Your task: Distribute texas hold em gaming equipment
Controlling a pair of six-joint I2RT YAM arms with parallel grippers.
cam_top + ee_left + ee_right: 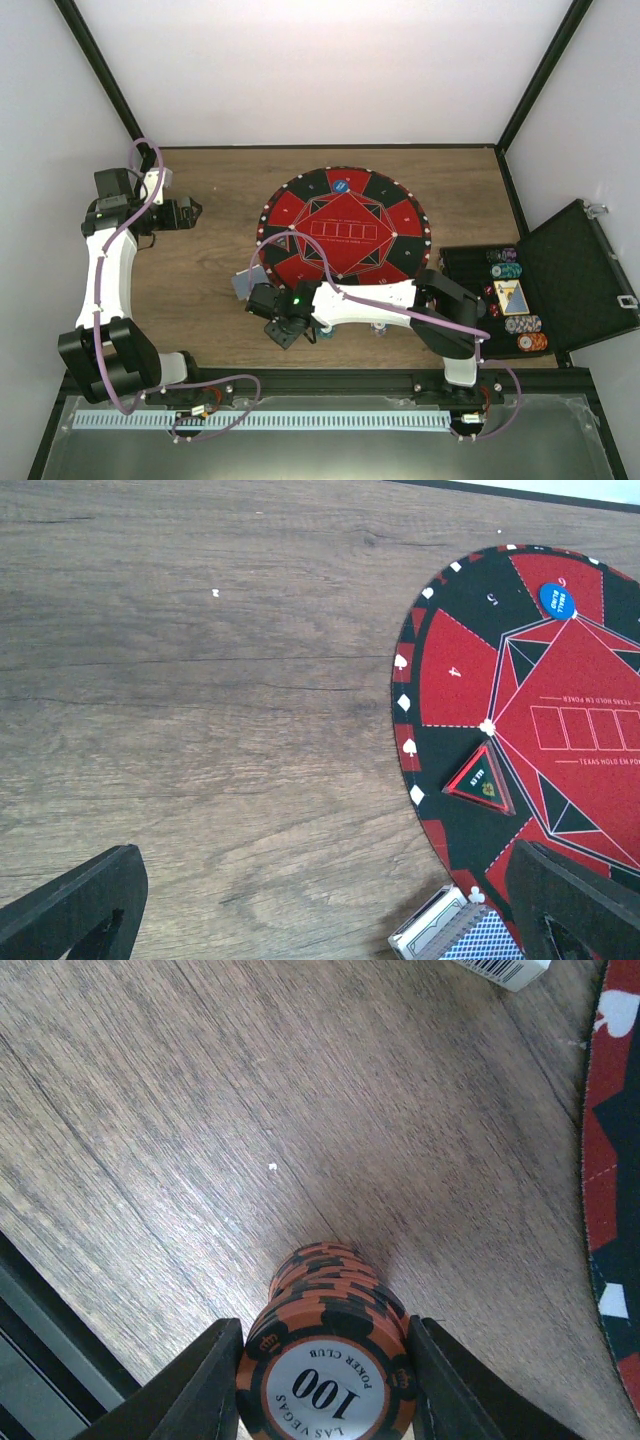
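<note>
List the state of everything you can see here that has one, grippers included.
Left gripper, open, holding nothing.
Right gripper, closed on the orange chip stack.
Orange chip stack, upright between that gripper's fingers.
Black case, open wide, chip stacks inside.
Blue disc, flat on the mat.
Card pack, flat at the mat's edge.

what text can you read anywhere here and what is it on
"100", "LAS VEGAS", "POKER CLUB": top chip of the orange stack
"TEXAS HOLD EM", "4": round mat
"SMALL BLIND": blue disc
Triangle marker and barcode box: too blurred
</note>
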